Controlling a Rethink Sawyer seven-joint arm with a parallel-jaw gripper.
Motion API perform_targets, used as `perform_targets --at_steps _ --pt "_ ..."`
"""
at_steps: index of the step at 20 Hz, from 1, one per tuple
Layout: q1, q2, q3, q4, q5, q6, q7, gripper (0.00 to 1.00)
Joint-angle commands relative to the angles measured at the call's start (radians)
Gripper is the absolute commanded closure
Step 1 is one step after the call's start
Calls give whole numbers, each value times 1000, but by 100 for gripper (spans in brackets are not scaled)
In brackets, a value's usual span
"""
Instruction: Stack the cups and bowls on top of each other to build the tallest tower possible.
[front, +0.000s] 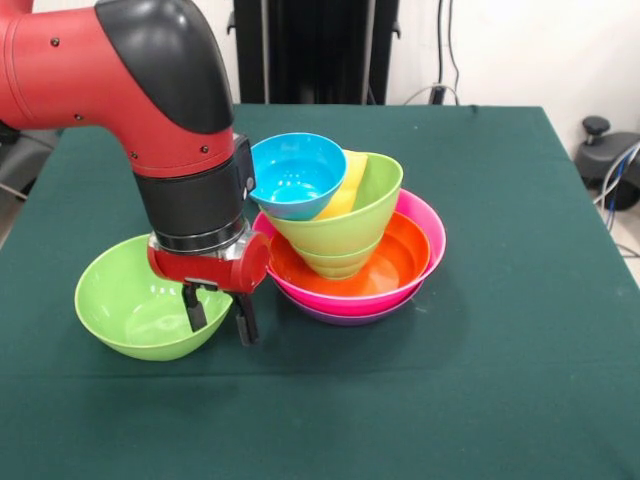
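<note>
While straddling the rim of a lone green bowl (140, 305) at the left of the green table (520, 330), gripper (220, 315) parted, one finger inside, one outside; just beside, tower (350, 240) of purple, pink and orange bowls, green bowls, yellow cup (345, 185), tilted blue bowl (297, 175)

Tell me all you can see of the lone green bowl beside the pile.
The green bowl is lime, glossy, plastic-looking, round and deep. It sits upright and empty on the green tablecloth, apart from the stacked bowls. The claw straddles its rim, one finger inside, one outside; whether they touch it is unclear.
</note>
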Motion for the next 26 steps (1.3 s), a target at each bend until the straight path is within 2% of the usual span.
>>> perform_targets --at_steps 1,26 --pt "13 -4 -42 -31 -75 14 -224 0" --pt "14 -42 -47 6 -85 0 -202 0"
